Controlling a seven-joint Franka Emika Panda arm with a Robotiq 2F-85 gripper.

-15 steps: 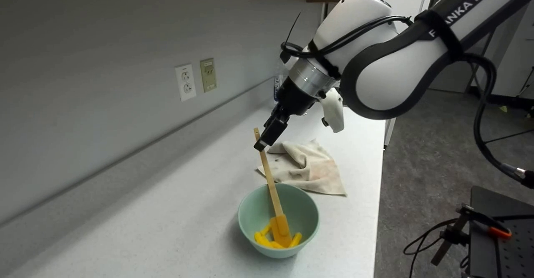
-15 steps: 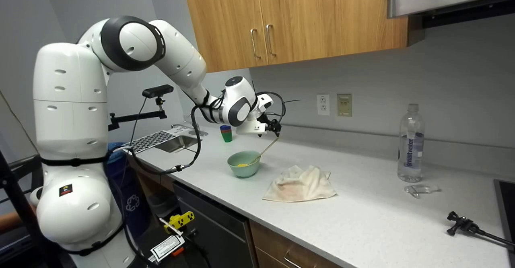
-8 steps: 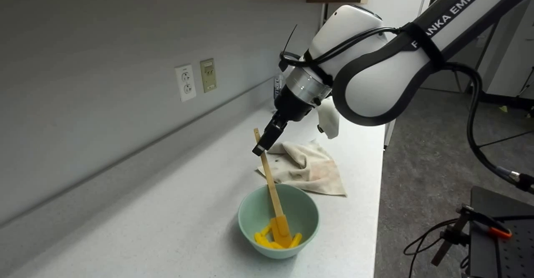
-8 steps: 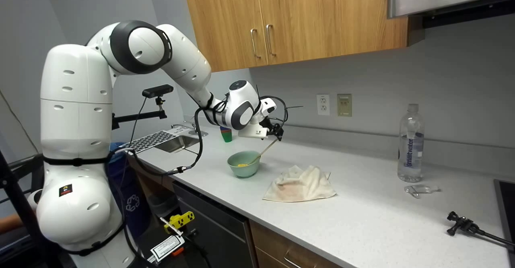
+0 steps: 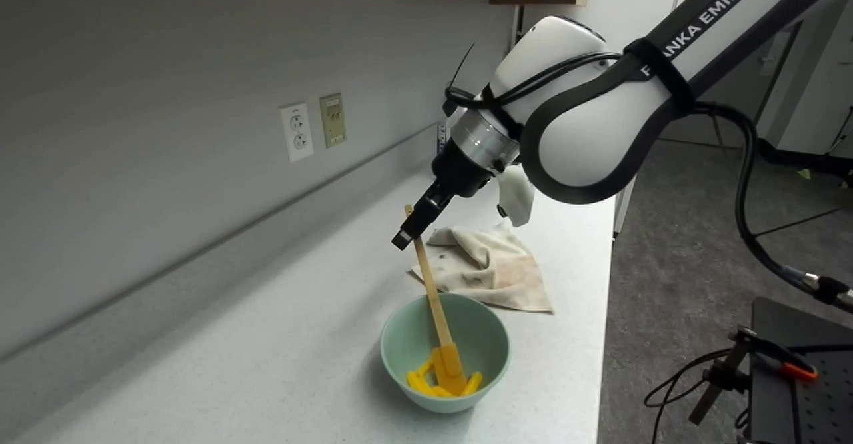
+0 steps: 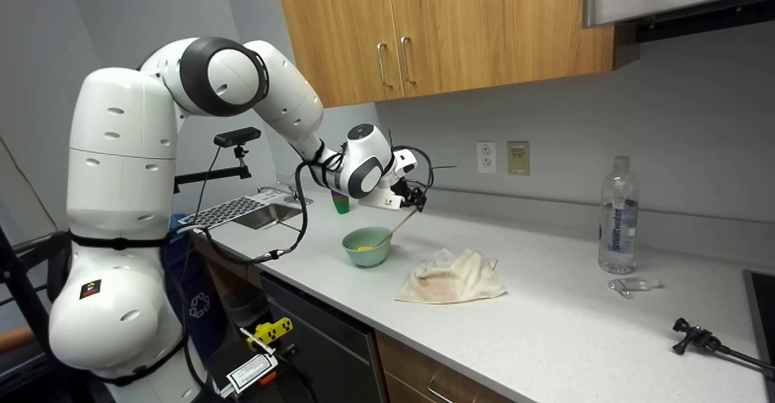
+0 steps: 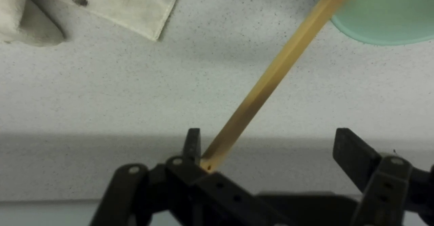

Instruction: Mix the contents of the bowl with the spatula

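Observation:
A pale green bowl [image 5: 483, 337] stands on the counter and holds several yellow pieces [image 5: 420, 383]. It also shows in an exterior view [image 6: 365, 256] and at the upper right of the wrist view [image 7: 390, 19]. The spatula [image 5: 433, 291] leans on the bowl's rim, its orange-yellow head among the pieces and its wooden handle slanting up and out. My gripper [image 5: 403, 239] is at the handle's upper end. In the wrist view the gripper [image 7: 266, 141] is open. The handle's end [image 7: 217, 153] lies between the fingers, close beside the left finger; whether they touch I cannot tell.
A crumpled beige cloth [image 6: 451, 279] lies beside the bowl. A water bottle [image 6: 619, 221], a small clear object [image 6: 636, 285] and a black mount [image 6: 705, 341] stand or lie farther along the counter. Stacked cups [image 6: 341, 201] and a sink [image 6: 266, 215] are beyond the bowl. A cabinet [image 6: 460, 28] hangs above.
The arm has come lower, and the gripper has shifted slightly down and across the spatula handle's top. The spatula, bowl and cloth have not moved.

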